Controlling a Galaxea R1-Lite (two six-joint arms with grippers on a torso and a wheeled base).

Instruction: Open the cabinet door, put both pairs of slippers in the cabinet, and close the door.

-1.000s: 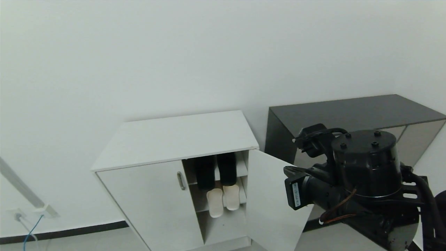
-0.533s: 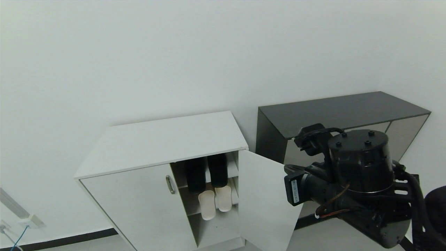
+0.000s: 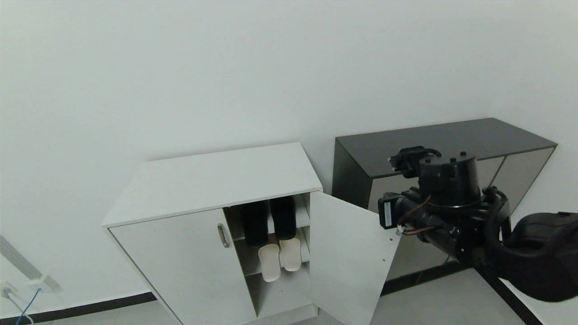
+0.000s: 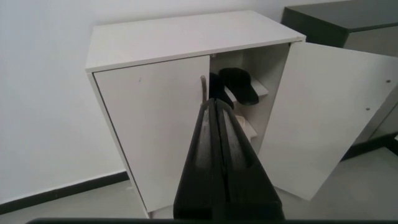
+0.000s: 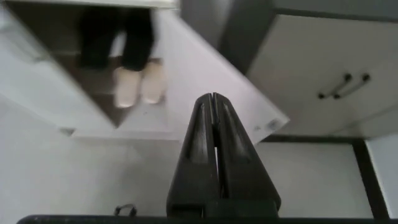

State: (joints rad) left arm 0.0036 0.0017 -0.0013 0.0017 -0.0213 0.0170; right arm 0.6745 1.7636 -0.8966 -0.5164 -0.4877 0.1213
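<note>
**Right door open, both pairs of slippers shelved**

The white cabinet (image 3: 216, 180) is seen against the wall, with its right door (image 3: 347, 257) swung wide toward the dark sideboard (image 3: 442, 140) beside it. The door's free edge is crossed by the right arm (image 3: 447, 203); whether they touch cannot be told. The left door (image 3: 180, 266) is shut, its handle (image 3: 222, 235) at the inner edge. Open floor (image 3: 429, 302) lies before the swung door.

Inside, the black slippers (image 3: 270, 219) are laid on the upper shelf, and the pale slippers (image 3: 280, 257) on the shelf below, heels outward.

The left pincer (image 4: 211, 106) is held before the cabinet front, fingers pressed together, nothing gripped. The right pincer (image 5: 212, 99) is likewise closed and empty, above the floor near the open door.

A wall socket (image 3: 8, 289) sits low at the left.
</note>
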